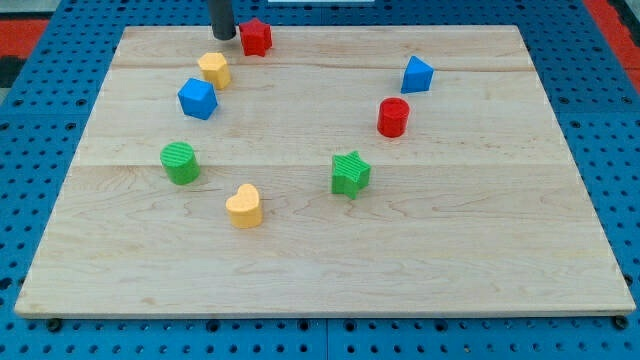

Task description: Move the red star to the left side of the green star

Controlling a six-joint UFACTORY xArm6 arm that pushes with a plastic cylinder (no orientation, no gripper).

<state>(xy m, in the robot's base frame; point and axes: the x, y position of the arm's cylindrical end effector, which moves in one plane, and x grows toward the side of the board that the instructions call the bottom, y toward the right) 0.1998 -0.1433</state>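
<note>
My tip stands at the far edge of the desk, left of centre, just to the left of the red star and very close to it; whether the two touch I cannot tell; the tool is a plain dark rod with nothing to open or shut, and it has hold of nothing. The red star sits at the far edge, well apart from the green star, which lies nearer, slightly right of the middle. Near and to the left of my tip lies a yellow block, with a blue cube-like block just beside it on its near-left; a green cylinder stands further toward the near side on the left; a yellow heart lies between the green cylinder and the green star, a little nearer than both. On the right, a blue triangular block sits far, and a red cylinder stands just near and left of it.
</note>
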